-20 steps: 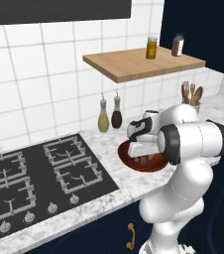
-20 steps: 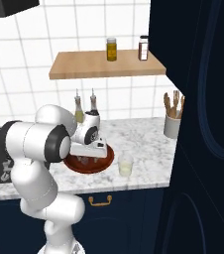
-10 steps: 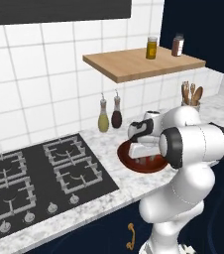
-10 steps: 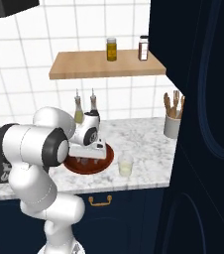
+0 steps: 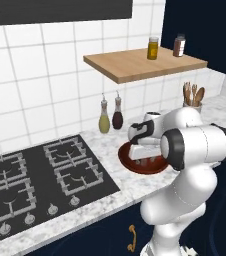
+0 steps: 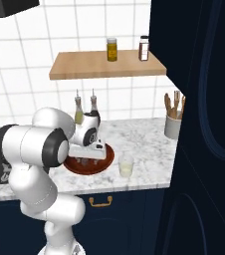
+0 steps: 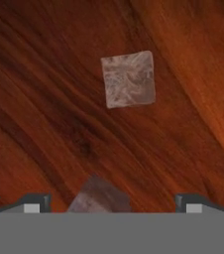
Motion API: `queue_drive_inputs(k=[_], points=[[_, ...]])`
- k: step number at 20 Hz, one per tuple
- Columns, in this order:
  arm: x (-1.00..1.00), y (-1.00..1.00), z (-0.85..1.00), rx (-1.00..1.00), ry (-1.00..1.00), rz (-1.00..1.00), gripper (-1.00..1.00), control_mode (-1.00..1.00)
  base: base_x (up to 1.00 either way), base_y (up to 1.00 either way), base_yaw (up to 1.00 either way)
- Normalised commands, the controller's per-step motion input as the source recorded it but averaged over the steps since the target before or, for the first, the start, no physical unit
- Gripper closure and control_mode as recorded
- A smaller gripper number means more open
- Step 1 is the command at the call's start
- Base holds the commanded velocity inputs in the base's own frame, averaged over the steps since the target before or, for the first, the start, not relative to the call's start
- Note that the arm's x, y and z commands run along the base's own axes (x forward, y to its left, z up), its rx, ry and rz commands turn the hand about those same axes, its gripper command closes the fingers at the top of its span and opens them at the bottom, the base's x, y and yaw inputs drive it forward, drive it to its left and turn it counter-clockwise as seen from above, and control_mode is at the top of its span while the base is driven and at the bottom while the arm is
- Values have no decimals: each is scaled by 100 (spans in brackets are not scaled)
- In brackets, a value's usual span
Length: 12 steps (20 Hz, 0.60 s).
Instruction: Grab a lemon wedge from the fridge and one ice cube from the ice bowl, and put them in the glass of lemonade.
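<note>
The ice bowl, wide and reddish-brown, sits on the marble counter. My gripper points down into it, open. In the hand view one ice cube lies on the bowl's wooden floor ahead. A second ice cube sits low between my fingertips, untouched. The glass of lemonade stands just right of the bowl near the counter's front edge. The fridge and the lemon wedge are out of view.
A black gas hob takes up the counter's left. Two bottles stand at the tiled wall behind the bowl. Above hangs a wooden shelf with two jars. A white crock with spoons stands beside tall navy cabinets.
The hand has stayed over the bowl, and the arm's elbow has shifted slightly. The fingers have spread a little wider.
</note>
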Motion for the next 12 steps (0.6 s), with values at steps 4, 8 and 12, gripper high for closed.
queue_drive_inputs(k=[4,8,12], points=[[0,10,0,0,1,0,100,-100,0,0,0],[-10,0,-1,0,0,0,100,-100,0,0,0],[-8,0,4,-1,0,0,100,-100,0,0,0]])
